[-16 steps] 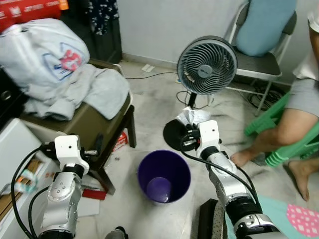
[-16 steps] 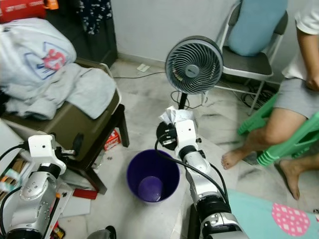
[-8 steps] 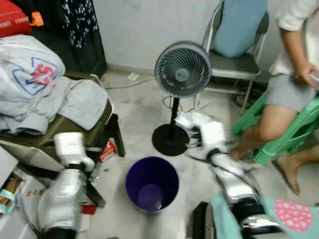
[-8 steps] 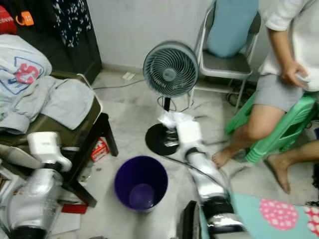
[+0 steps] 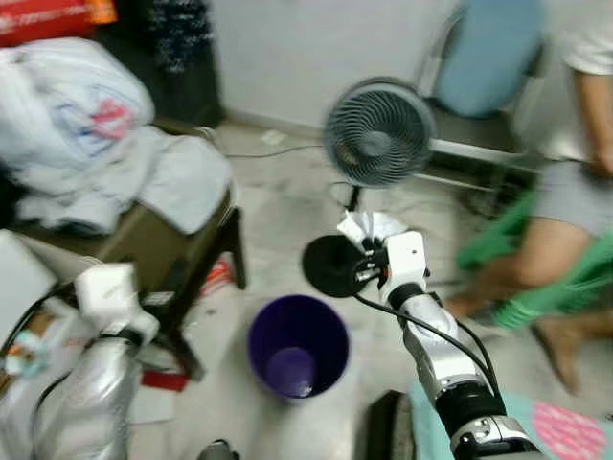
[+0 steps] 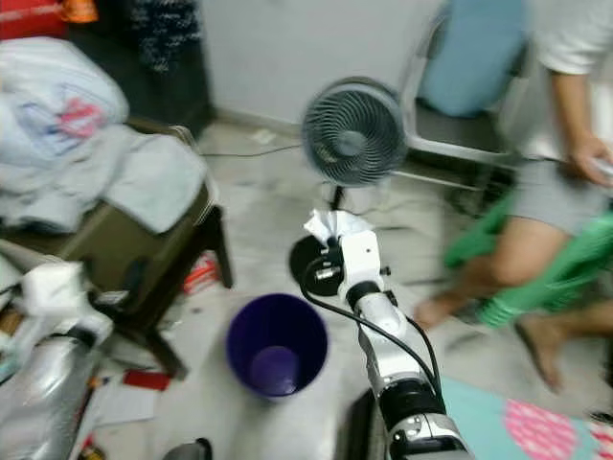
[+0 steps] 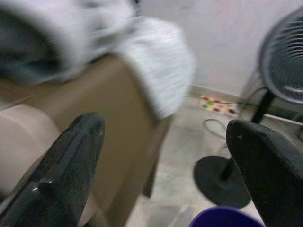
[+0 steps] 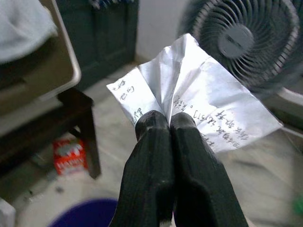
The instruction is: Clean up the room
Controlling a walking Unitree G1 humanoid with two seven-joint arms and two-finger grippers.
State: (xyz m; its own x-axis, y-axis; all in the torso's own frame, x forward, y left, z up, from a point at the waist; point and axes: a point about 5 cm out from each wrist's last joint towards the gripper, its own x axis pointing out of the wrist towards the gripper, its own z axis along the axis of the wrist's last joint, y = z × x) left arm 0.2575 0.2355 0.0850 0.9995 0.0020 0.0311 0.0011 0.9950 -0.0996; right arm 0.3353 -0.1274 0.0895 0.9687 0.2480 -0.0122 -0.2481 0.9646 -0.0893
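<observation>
My right gripper (image 8: 169,120) is shut on a crumpled white sheet of paper (image 8: 199,90) with handwriting on it. In the left eye view the paper (image 5: 372,226) is held up in front of the fan's base, beyond the right rim of a purple bin (image 5: 297,345). The bin stands upright on the floor and looks empty inside. My left gripper (image 7: 165,156) is open with nothing between its fingers, raised beside the brown stool at the left.
A standing fan (image 5: 378,134) is just behind the paper. A brown stool (image 5: 182,240) piled with grey clothes (image 5: 115,163) stands left. A person (image 6: 556,182) sits on a green stool at the right, and a folding chair (image 5: 498,57) stands behind. A red packet (image 8: 68,153) lies under the stool.
The whole picture swung sideways and back as the camera moved, and is blurred now. The right gripper still holds the paper by the fan base.
</observation>
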